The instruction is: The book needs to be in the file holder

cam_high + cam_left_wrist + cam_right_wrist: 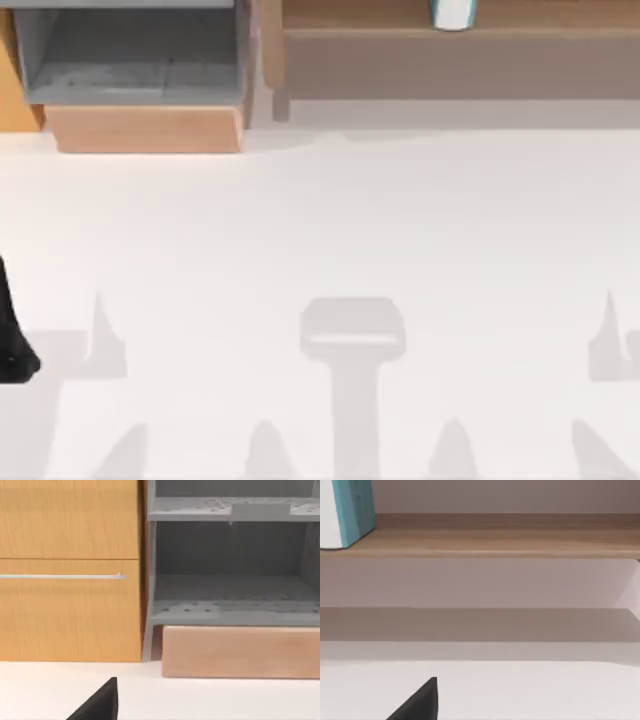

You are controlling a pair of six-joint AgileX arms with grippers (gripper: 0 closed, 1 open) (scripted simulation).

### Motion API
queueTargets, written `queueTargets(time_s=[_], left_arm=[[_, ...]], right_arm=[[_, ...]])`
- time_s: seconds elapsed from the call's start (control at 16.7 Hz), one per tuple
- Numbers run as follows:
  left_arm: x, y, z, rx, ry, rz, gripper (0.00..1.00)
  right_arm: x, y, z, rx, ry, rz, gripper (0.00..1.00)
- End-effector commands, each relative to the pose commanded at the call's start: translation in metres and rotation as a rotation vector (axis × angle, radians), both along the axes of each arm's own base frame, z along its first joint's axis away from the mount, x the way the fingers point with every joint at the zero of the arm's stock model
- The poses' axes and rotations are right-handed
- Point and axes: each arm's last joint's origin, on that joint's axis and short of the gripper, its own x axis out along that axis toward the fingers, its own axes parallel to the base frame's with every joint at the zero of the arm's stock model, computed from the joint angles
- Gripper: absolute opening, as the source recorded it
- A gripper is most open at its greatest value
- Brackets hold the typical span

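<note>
Our left arm sits parked at the worktop's left edge; we cannot tell how its pincer stands. The file holder waits empty at back left. The book stands upright on the wooden shelf at back right. In our judgement, a thin upright book could topple if nudged during the reach.

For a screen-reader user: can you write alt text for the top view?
A teal-blue book stands on the brown wooden shelf at the table's far right; the grey file holder sits far left, with nothing in it. White table in front.
</note>
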Motion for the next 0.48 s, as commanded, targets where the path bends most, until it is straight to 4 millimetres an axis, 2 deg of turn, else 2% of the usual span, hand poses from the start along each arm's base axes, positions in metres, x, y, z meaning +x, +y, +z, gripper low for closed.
queueTargets(time_s=[0.24, 0.36, 0.48], left_arm=[[0.0, -0.002, 0.008, 0.002, -0.013, -0.002, 1.0], [0.002, -0.006, 0.026, 0.003, -0.041, -0.007, 1.0], [0.006, -0.013, 0.053, 0.0, -0.07, -0.016, 1.0]], right_arm=[[0.0, 0.0, 0.0, 0.0, 0.0, 0.0, 1.0], [0.0, 0.0, 0.0, 0.0, 0.0, 0.0, 1.0], [0.0, 0.0, 0.0, 0.0, 0.0, 0.0, 1.0]])
